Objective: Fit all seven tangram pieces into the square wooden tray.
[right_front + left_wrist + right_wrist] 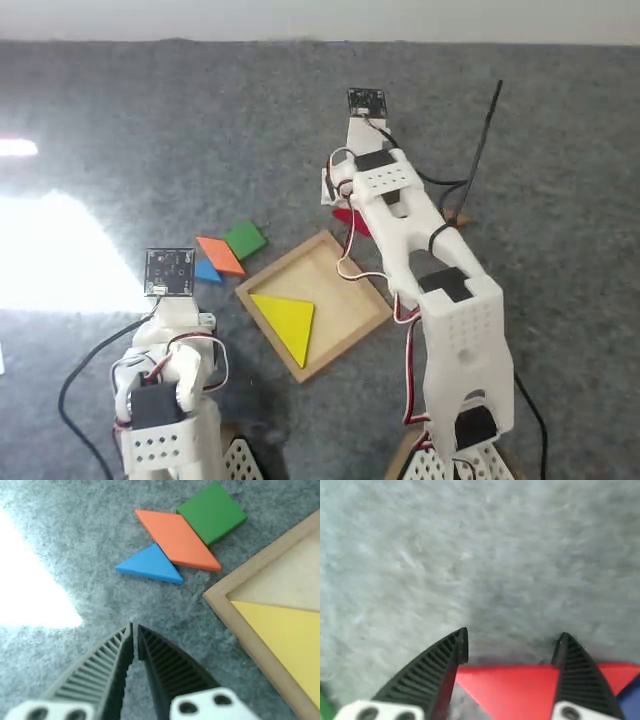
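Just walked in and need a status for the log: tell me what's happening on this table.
Two robot arms are working on a tangram. Only a yellow triangle lies in the wooden tray. The right arm has its jaws open over a red triangle beyond the tray. The left arm hangs with jaws shut near the blue triangle, orange parallelogram and green square, all loose beside the tray.

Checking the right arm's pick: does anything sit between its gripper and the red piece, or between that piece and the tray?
Nothing visible does. The right gripper is open directly over the red triangle, which lies just beyond the wooden tray; the arm hides part of that gap.
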